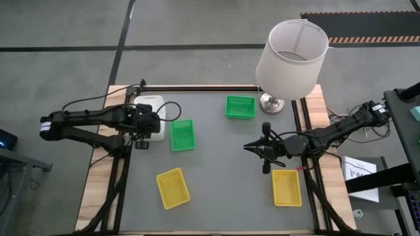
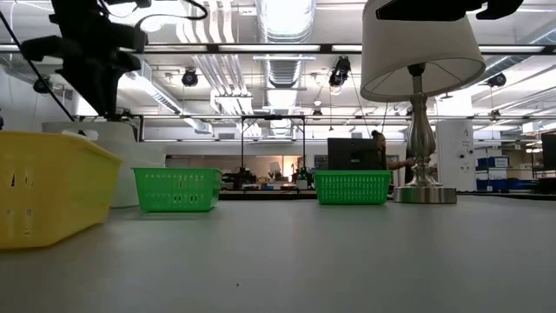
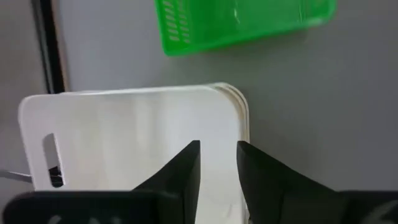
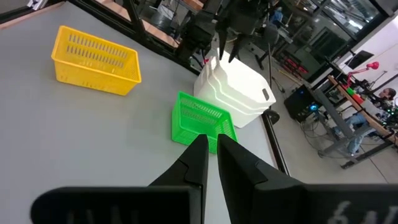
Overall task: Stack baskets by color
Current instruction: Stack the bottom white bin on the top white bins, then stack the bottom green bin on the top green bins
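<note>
Grey floor [image 1: 197, 26], ducted ceiling [image 2: 278, 69] overhead.

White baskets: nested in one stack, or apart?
Nested: the white baskets show three rims stepped one inside another, under the left gripper.

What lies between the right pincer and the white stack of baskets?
In the high view, one green basket lies between the right pincer and the white stack of baskets; the rest of the stretch is bare grey table. The right wrist view agrees.

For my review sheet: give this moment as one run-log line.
left gripper: open, above white basket stack | right gripper: shut, idle mid-table | green baskets, yellow baskets: unstacked
</note>
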{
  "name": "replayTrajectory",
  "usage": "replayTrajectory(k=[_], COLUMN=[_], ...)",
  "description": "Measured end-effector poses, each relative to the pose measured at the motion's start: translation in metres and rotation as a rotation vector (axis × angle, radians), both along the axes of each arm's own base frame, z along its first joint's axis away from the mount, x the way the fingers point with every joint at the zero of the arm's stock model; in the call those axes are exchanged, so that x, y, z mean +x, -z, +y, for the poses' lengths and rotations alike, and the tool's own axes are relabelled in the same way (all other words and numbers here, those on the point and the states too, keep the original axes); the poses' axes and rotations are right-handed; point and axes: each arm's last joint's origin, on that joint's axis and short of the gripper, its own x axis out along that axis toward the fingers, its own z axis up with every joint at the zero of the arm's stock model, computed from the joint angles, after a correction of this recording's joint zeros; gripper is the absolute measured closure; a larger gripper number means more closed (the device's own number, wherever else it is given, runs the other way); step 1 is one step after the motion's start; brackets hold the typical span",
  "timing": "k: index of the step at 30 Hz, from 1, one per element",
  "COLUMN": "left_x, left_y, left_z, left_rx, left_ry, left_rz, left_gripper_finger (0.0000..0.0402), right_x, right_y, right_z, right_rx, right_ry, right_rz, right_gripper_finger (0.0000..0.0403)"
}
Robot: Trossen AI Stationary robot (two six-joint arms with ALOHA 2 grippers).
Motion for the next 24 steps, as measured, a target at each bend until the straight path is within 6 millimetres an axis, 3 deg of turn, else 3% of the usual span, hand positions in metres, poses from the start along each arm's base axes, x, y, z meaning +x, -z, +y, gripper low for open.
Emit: replayTrajectory(k=[6, 12, 16, 24], left_x=[0.002, 0.013, 0.029, 0.066], left_y=[-0.007, -0.004, -0.012, -0.02], left_z=[0.0, -0.002, -0.01, -0.038], left_rx=[-0.021, -0.082, -0.137, -0.207], left_ry=[-0.105, -0.184, -0.161, -0.031], left_rz=[-0.115, -0.268, -0.444, -0.702], left_gripper_finger=[0.0321, 0.0367, 0.0397, 0.0396], right_x=[0.0, 0.0, 0.0, 0.0], right_y=[0.0, 0.001, 0.001, 0.001], right_z=[0.0, 0.0, 0.0, 0.0], right_rx=[-0.002, -0.004, -0.004, -0.002], right_ry=[0.0, 0.0, 0.0, 0.0], right_rz=[0.0, 0.006, 0.008, 0.008], right_gripper_finger=[0.0375, 0.0375, 0.0375, 0.0375])
